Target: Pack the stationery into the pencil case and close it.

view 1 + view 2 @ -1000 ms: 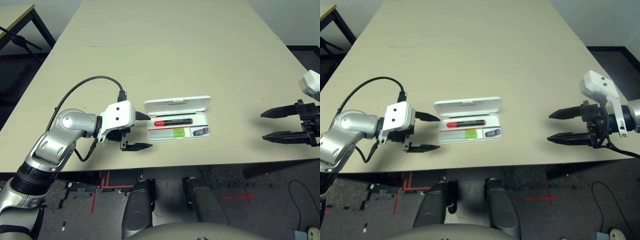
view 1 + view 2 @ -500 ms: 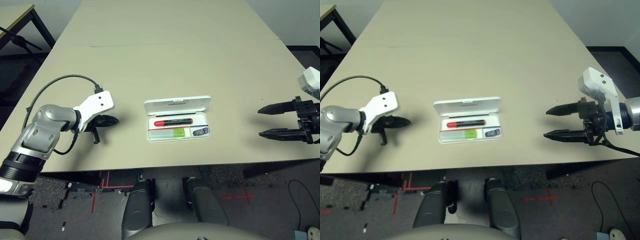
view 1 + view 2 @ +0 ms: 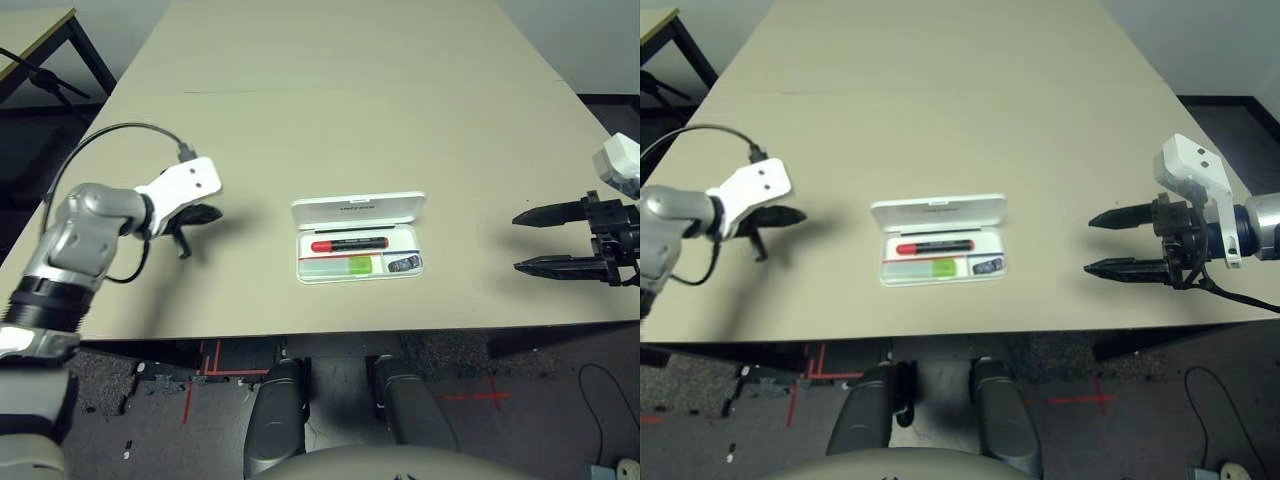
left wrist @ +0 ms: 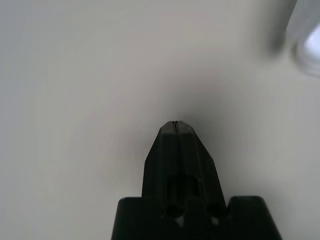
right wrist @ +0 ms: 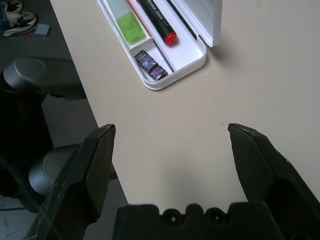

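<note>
Lying open near the smooth beige counter's (image 3: pixel 330 120) front edge, the flat white plastic pencil case (image 3: pixel 358 238) holds red marker (image 3: pixel 348 243), green-capped highlighter (image 3: pixel 340 265) and tiny sharpener (image 3: pixel 403 264); its rounded lid rests behind. Left gripper (image 3: pixel 200 216) fingers pressed together, well apart; right gripper (image 3: pixel 1118 243) fingers spread wide.

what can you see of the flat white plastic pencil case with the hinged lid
The flat white plastic pencil case lies open near the table's front edge, between the two grippers, touched by neither. Its rounded-corner lid, with small dark print, is swung back on the far side. The shallow tray holds a red marker with a black barrel, a pale highlighter with a green part and a small dark sharpener-like piece.
</note>
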You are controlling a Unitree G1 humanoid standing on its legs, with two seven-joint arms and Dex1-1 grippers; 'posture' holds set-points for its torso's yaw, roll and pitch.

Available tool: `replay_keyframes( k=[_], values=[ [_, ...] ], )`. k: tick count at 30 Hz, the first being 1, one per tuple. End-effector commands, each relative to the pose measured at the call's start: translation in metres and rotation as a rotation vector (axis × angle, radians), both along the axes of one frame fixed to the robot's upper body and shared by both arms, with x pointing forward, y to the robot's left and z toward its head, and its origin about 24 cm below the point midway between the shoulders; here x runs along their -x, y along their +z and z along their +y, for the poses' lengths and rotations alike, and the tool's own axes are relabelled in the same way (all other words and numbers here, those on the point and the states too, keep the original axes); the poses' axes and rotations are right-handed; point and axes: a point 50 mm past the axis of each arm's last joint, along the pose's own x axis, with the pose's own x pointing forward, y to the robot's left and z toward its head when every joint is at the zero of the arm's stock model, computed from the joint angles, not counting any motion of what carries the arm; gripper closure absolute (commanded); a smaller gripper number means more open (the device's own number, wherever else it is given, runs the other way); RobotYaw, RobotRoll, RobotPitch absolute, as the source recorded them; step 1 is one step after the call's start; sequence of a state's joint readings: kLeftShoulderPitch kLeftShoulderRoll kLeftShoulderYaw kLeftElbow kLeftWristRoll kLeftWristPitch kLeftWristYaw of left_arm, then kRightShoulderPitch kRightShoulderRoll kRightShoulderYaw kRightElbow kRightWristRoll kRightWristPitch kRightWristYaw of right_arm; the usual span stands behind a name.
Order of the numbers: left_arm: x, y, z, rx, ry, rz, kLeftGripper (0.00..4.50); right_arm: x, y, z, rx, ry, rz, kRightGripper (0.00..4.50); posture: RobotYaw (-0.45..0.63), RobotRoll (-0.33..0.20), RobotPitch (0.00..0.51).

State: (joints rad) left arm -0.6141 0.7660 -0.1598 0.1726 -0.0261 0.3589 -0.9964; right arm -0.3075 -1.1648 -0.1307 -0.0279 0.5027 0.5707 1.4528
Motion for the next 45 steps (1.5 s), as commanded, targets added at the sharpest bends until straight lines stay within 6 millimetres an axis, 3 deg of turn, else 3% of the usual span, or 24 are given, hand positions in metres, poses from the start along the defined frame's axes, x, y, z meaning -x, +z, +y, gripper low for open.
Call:
replay_keyframes(
  k=[1, 9, 22, 35, 45],
  values=[
    [-0.005, 0.01, -0.015, 0.098, -0.026, -0.075, 4.47, -0.001, -0.001, -0.001, 0.005, 0.001, 0.002, 0.0, -0.09, 0.0, 0.145],
    [-0.015, -0.003, -0.053, 0.179, -0.103, -0.094, 4.47, -0.003, -0.001, 0.0, 0.009, 0.005, -0.006, 0.0, -0.1, 0.0, 0.142],
    [-0.013, -0.017, -0.068, 0.178, -0.161, -0.047, 4.47, -0.003, -0.003, 0.0, 0.017, 0.002, -0.009, 0.0, -0.11, 0.0, 0.143],
    [0.015, -0.021, -0.092, 0.217, -0.377, 0.042, 4.47, -0.006, -0.006, 0.001, 0.04, 0.015, -0.002, 0.0, -0.11, 0.0, 0.142],
    [0.033, -0.032, -0.094, 0.176, -0.492, 0.108, 4.47, -0.008, -0.01, 0.001, 0.059, 0.026, 0.002, 0.0, -0.09, 0.0, 0.136]
  ],
)
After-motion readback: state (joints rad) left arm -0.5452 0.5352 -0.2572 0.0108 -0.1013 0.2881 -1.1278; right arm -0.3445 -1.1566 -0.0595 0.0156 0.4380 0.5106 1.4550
